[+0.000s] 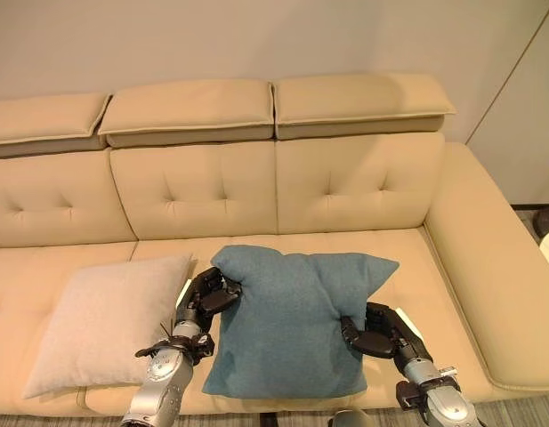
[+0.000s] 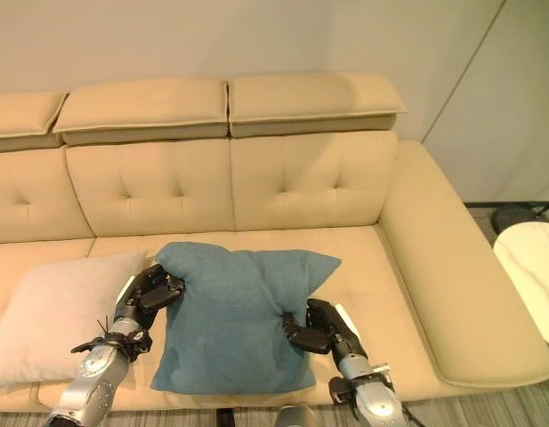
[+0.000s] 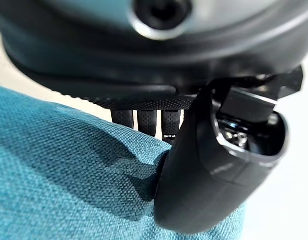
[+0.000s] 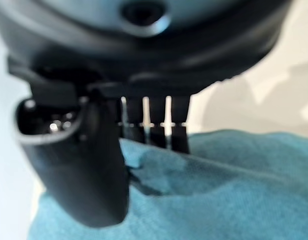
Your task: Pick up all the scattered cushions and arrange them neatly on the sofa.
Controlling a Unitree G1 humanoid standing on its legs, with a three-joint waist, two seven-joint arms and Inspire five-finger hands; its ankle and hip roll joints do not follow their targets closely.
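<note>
My left hand (image 1: 207, 296) pinches the upper left edge of the teal cushion (image 1: 287, 325), thumb on the front of the cloth and fingers (image 3: 146, 120) tucked behind it. My right hand (image 1: 374, 331) grips the same cushion at its right edge, lower down, thumb pressed into the front face and fingers (image 4: 156, 125) hooked over the fabric, which creases around both grips. The cushion is between my two hands over the sofa (image 1: 354, 182), on the front part of the seat, in front of the seam between the middle and right backrest panels. Its lower edge lies near the sofa's front edge and its upper corners point toward the backrest; I cannot tell whether it rests fully on the seat or is partly lifted.

Just to the left of the teal cushion, a beige cushion (image 1: 105, 322) lies flat on the sofa seat, tilted a little, its right edge close beside my left wrist. Right of the teal cushion the seat runs to the sofa's wide armrest (image 1: 492, 285). Behind the sofa stands a pale wall (image 1: 256, 40).
</note>
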